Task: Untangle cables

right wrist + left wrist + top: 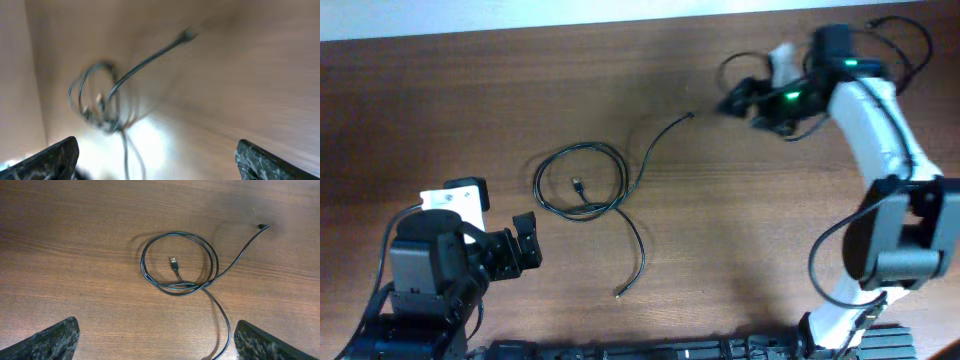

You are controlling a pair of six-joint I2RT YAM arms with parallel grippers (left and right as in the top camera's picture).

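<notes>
The cables [187, 285] lie in the middle of the desk [440, 100], wound into one round loop. The strands cross at the loop's near side. One small plug [173, 260] sits inside the ring. One long tail [263, 226] runs off toward your right arm, and another tail [620, 293] trails toward the front edge. You cannot tell from here how many cords make up the loop. Your left pincer [530, 242] hangs near the left front of the desk, well apart from the loop. It is wide open and has nothing in it. Your right pincer [732, 98] is at the far right, near the tip of the long tail. Its fingers are spread wide with nothing between them, but that view is blurry. The next job looks like picking a loose end and leading it out of the ring. Go for a tail, not the crossing, since a pull there would likely make the tangle tighter. Come down with one finger on each side of the cord and close low, because the cord is thin and can slip. Pull slowly, flat along the desk, away from the loop. If the whole loop drags along, use the other pincer to pin it.
</notes>
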